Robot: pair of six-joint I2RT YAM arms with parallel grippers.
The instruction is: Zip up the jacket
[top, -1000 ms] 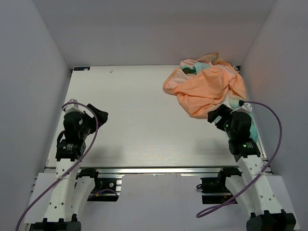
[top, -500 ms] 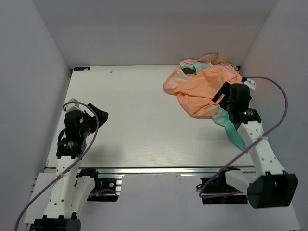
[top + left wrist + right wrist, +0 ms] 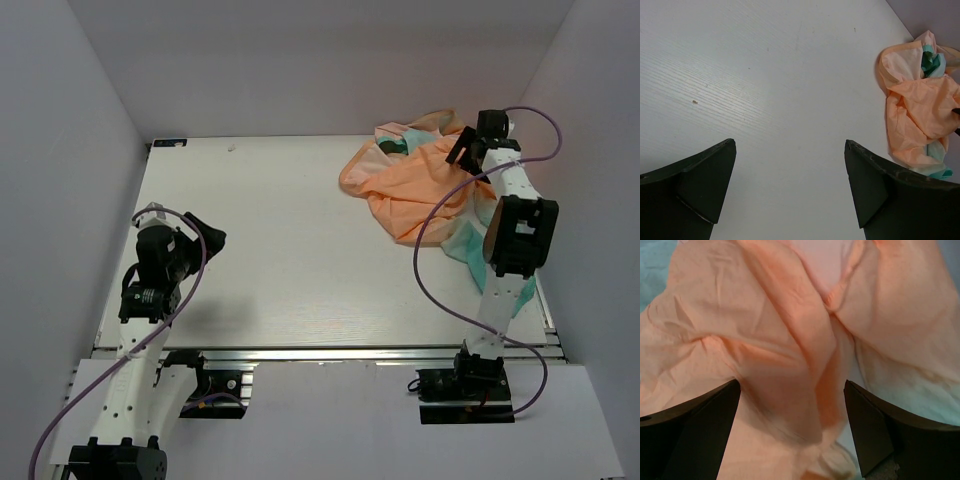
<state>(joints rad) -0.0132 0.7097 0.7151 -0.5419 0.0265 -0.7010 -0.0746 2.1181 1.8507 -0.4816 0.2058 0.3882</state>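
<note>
The jacket (image 3: 415, 185) lies crumpled in a heap at the table's far right corner, peach-orange on top with teal-green showing at its far and near edges. It also shows at the right edge of the left wrist view (image 3: 920, 115). Its zipper is not visible. My right gripper (image 3: 462, 150) is open, stretched out over the heap's far right part; orange folds (image 3: 790, 340) fill the view between its fingers. I cannot tell if it touches the fabric. My left gripper (image 3: 210, 240) is open and empty above the bare table at the left, far from the jacket.
The white table (image 3: 280, 250) sits between grey walls on the left, back and right. The right arm's purple cable (image 3: 430, 250) loops over the jacket and table. A small dark speck (image 3: 694, 102) lies on the table near the left gripper.
My right arm has swung from the table's near right out over the jacket to its far right part. The left arm has barely moved.
</note>
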